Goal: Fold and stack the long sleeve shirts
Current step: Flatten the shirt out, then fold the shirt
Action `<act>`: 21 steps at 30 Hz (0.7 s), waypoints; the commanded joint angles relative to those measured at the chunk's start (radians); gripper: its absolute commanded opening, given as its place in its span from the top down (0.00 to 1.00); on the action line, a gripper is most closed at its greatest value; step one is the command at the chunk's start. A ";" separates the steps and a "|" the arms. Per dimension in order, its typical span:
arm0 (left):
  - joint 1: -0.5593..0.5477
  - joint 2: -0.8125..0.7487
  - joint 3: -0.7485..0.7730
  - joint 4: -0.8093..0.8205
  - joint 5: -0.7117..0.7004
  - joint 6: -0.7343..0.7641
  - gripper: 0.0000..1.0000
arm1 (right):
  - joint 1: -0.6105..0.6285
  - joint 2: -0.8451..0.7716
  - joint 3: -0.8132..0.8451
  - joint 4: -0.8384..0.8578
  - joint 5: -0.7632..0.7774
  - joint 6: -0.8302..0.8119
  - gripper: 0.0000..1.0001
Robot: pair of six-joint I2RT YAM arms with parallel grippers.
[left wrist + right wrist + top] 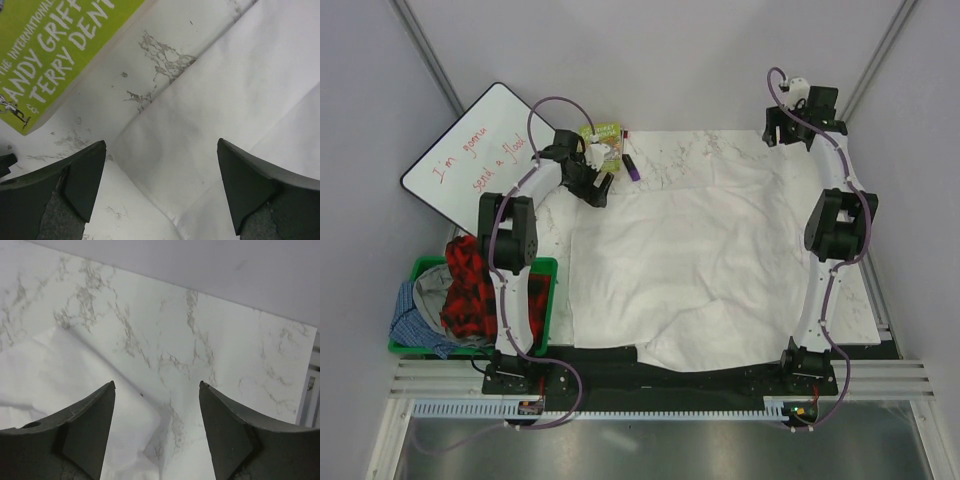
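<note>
Found the large plain white cloth long sleeve shirt (690, 260) spread out across the marble-patterned worktop (690, 150), presumably for folding, with left claw (160, 145) wide and empty over its far-left edge beside the lime-green paperback book (50, 45), right claw (156, 385) likewise wide near the far-right corner.

Two robot arms. The left arm (510, 245) and right arm (840, 225) have white links, bulky black joints and black bases (515, 375). A thin purple cable (556, 98) loops along each arm. The left tool (160, 150) and right tool (157, 387) each have two dark, wedge-shaped fingers (75, 180) with scuffed grey inner faces.
</note>
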 commanded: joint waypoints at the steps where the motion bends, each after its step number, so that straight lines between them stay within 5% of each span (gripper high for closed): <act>1: 0.007 -0.083 0.063 0.028 0.080 -0.033 0.01 | 0.060 0.072 0.021 0.147 -0.085 0.116 0.25; 8: 0.009 -0.084 0.049 0.006 0.106 0.010 0.00 | 0.093 0.163 0.055 0.217 -0.066 0.133 0.28; 21: 0.009 -0.025 0.033 -0.001 0.034 0.039 0.02 | -0.011 0.027 -0.115 0.088 -0.062 0.050 0.30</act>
